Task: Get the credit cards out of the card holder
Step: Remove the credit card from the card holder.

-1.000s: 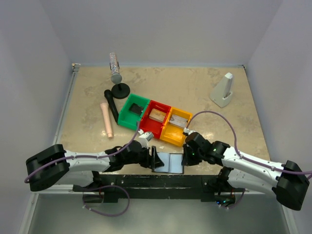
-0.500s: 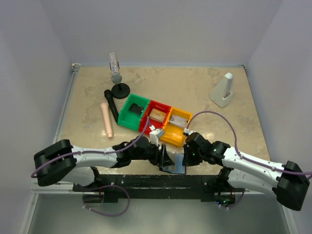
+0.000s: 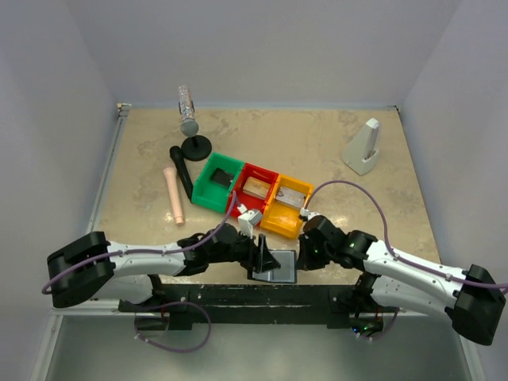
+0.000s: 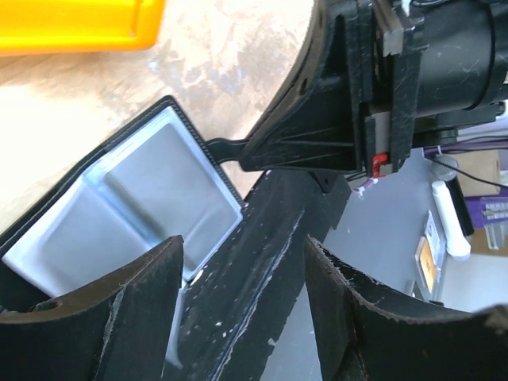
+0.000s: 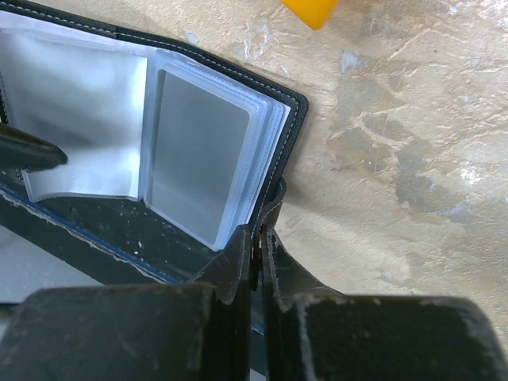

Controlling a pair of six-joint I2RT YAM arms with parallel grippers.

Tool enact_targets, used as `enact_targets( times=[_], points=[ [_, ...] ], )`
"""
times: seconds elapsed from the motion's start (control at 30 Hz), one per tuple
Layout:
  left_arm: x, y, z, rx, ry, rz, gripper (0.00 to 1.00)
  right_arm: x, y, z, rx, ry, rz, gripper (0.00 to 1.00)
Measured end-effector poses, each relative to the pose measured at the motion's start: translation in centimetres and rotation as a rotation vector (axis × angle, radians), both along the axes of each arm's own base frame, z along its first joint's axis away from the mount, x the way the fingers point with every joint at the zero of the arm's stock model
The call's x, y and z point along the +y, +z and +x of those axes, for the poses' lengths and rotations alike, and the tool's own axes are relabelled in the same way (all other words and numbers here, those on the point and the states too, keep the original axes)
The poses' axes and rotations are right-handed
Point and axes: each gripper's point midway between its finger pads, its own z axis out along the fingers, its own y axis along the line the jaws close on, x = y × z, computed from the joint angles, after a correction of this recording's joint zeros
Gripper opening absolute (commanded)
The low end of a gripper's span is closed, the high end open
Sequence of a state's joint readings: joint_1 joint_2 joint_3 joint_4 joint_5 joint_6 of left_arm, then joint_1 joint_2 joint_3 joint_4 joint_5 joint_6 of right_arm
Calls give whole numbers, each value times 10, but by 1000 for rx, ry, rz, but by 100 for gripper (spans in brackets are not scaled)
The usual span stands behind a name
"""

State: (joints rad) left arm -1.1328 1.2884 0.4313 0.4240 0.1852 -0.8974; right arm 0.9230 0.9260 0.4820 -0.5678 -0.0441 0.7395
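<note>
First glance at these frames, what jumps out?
The open card holder at the table's near edge, between both arms. The right tool is shut on its cover edge; the left tool hangs open over it. Behind sit green, red and yellow bins.

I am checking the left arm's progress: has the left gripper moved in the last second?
Yes. The left gripper moved rightward, toward the yellow bin, over the card holder.
</note>
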Motion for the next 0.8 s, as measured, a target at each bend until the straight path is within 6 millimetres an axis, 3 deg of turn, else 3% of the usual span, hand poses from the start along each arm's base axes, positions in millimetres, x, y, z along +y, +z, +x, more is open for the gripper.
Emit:
enact_targets(
  times=[0.5,0.8],
  points=[
    [41,5,20,-79,185,33,65,5,16,1,-49,15,65,0],
    [35,-7,11,-45,128,59,68,12,25,-9,-59,71,108,0]
  ],
)
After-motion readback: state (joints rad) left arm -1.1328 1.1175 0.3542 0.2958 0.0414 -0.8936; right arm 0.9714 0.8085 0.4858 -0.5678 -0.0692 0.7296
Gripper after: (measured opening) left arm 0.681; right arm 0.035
